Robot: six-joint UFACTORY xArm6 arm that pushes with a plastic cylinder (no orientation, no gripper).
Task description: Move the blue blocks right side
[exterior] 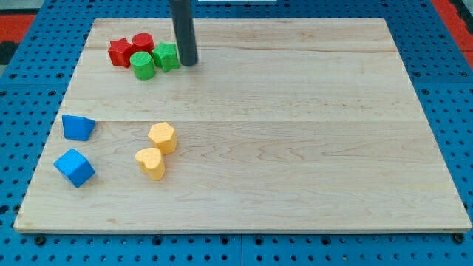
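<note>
Two blue blocks lie near the view's left edge of the wooden board (295, 133): a blue wedge-like block (77, 127) and, below it, a blue cube (75, 168). My tip (189, 63) is at the view's top, just right of a green block, far above and to the right of both blue blocks. It touches neither of them.
Two red blocks (120, 52) (143, 43) and two green blocks (143, 66) (166, 57) cluster at the view's top left, next to my tip. Two yellow blocks (162, 137) (151, 163) lie right of the blue ones.
</note>
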